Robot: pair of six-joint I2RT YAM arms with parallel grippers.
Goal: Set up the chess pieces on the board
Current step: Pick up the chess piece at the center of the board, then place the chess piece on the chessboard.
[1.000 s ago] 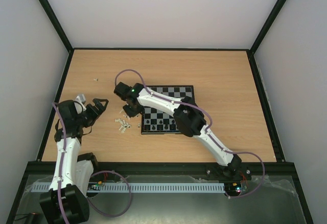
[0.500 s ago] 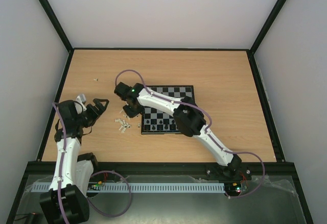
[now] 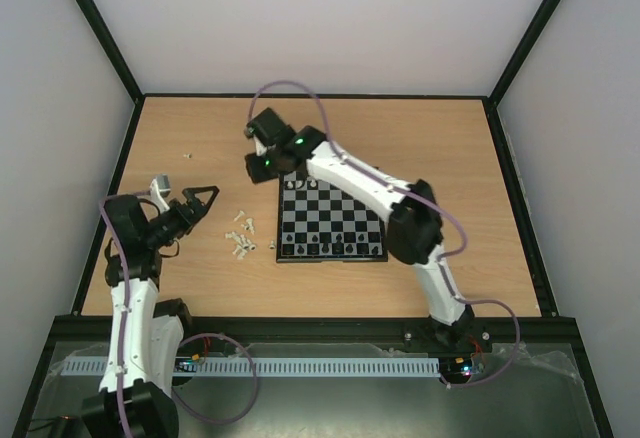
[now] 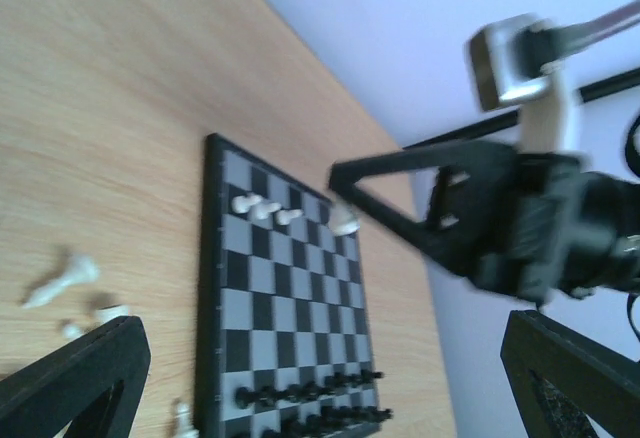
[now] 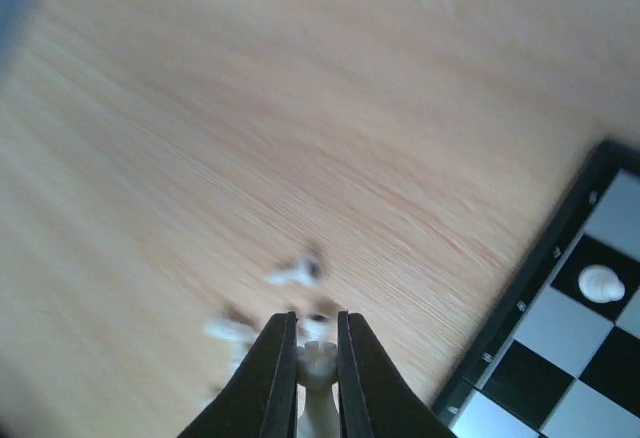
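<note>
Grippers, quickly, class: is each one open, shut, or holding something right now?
Left gripper: open, holding nothing.
Right gripper: shut on a cream-white chess piece.

Loose chess pieces (image 3: 240, 238) are scattered on the bench (image 3: 430, 138) right of the left claw (image 3: 205, 203); the board (image 3: 330, 213) is seen right of the right claw (image 3: 256, 128).
</note>
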